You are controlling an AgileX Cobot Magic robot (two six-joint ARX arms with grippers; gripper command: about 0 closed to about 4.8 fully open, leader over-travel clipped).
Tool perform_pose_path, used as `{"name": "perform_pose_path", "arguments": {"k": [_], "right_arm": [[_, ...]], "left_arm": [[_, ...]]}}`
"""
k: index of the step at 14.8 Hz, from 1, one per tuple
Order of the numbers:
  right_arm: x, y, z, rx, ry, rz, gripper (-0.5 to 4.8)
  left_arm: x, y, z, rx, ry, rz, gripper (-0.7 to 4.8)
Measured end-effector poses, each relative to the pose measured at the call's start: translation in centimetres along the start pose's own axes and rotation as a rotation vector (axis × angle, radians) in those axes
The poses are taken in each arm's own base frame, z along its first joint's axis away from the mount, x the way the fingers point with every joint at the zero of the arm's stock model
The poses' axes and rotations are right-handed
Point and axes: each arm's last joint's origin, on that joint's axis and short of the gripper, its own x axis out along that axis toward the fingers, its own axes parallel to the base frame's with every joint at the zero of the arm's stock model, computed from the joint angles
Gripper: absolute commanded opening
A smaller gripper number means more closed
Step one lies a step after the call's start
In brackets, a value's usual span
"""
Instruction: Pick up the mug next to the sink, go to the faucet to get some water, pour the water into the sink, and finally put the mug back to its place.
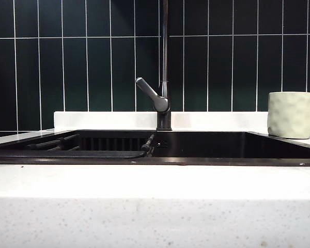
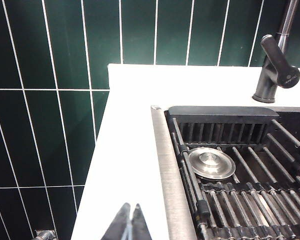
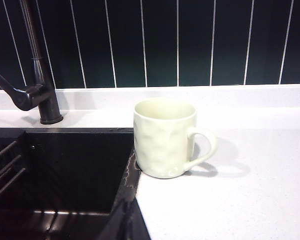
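The mug (image 1: 292, 114) is sitting at the exterior view's right edge, beside the sink (image 1: 222, 161); the left claw (image 2: 129, 226) and right claw (image 3: 126, 222) are both pinched closed, holding nothing; no writing is legible.

Three cameras, all facing the tiled back wall.

The exterior view sits low at the counter (image 1: 155, 206) edge, level across the sink (image 1: 196, 147). Each wrist view looks down past its closed end effector (left (image 2: 130, 225), right (image 3: 127, 225)); all three share the faucet (image 1: 164, 62), the right also the mug (image 3: 165, 137).
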Motion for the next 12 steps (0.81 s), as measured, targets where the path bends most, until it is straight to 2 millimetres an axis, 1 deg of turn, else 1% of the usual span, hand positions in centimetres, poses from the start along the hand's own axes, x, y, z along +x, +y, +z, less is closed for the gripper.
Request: {"name": "perform_pose_path", "arguments": {"k": [8, 10, 12], "right_arm": [[0.0, -0.1, -0.1, -0.001, 0.005, -0.037, -0.06], [0.0, -0.2, 0.1, 0.031, 0.002, -0.073, -0.06], [-0.3, -0.4, 1.9, 0.085, -0.02, -0.142, -0.06]], "left_arm": [[0.0, 0.0, 0.1, -0.015, -0.006, 0.0, -0.04], [0.0, 0.0, 0.5, -0.022, -0.051, -0.003, -0.05], [-0.1, 0.0, 1.1, -0.059, -0.072, -0.009, -0.05]]}}
